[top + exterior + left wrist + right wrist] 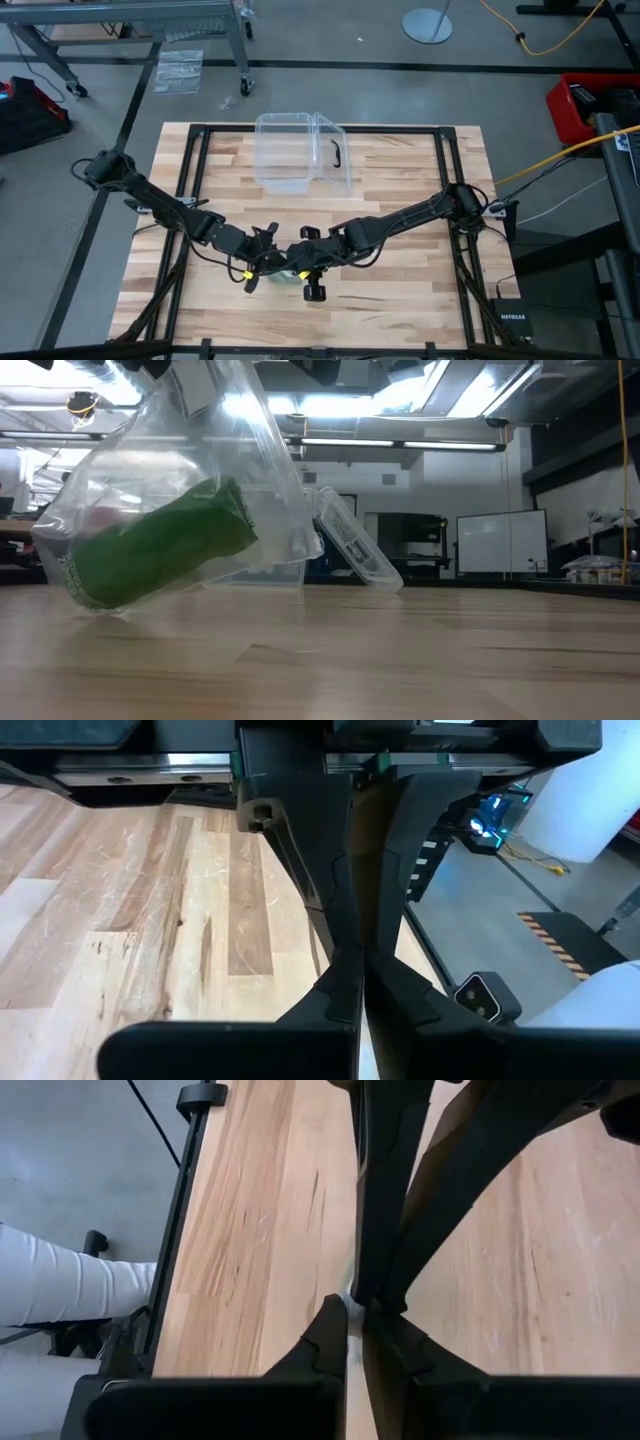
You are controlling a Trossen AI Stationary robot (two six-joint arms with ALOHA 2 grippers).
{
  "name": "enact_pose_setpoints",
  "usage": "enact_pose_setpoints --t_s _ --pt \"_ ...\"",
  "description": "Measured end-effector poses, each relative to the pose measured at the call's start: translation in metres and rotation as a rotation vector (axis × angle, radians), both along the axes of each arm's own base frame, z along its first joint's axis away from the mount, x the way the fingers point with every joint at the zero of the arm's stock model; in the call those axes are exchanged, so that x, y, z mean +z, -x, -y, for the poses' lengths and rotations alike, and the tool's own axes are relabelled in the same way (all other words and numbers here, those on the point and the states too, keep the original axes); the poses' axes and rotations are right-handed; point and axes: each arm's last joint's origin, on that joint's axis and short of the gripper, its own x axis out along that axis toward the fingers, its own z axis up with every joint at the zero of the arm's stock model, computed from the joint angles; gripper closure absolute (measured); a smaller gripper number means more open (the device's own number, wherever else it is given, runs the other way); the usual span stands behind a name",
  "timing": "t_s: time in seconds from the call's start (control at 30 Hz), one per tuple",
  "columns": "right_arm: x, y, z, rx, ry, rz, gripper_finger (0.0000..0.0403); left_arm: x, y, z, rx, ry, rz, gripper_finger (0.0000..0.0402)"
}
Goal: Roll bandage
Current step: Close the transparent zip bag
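Observation:
The bandage [160, 555] is a stubby green roll lying tilted inside a clear crinkly plastic wrapper [255, 470], which hangs above the table's near middle. A bit of green also shows under the grippers in the high view [287, 277]. My left gripper [270, 262] and my right gripper [303, 262] meet tip to tip over the wrapper, both shut on its upper part. Whether the wrapper's lowest corner [90, 603] touches the wood, I cannot tell. My left gripper [360, 982] is shut with the wrapper's thin upper part between its two fingers; the fingers themselves hide the place of contact. The wrapper hangs below it with the roll inside. My right gripper [356, 1308] pinches a thin edge of clear plastic [351, 1296] between its two fingers, facing the left gripper. The wrapper hangs slack below.
A clear plastic box [300, 150] with its lid open and a black handle [337, 153] stands at the table's far middle; it shows behind the wrapper in the low view [355, 550]. Bare wood lies to either side of the grippers.

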Motion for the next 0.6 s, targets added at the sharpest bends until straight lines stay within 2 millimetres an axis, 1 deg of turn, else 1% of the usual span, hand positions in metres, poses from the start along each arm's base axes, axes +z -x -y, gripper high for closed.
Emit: enact_pose_setpoints --t_s 0.27,0.57,0.6 --pt "0.000 0.000 0.000 0.000 0.003 -0.007 0.0384 0.002 0.000 -0.001 0.017 -0.002 0.019 0.0401" --pt "0.001 0.002 0.001 -0.019 -0.019 -0.019 0.0384 0.011 0.006 -0.005 0.041 -0.024 0.044 0.0401" --pt "-0.001 0.003 0.001 -0.012 -0.021 -0.040 0.0384 0.013 0.007 -0.005 0.050 -0.022 0.052 0.0401"
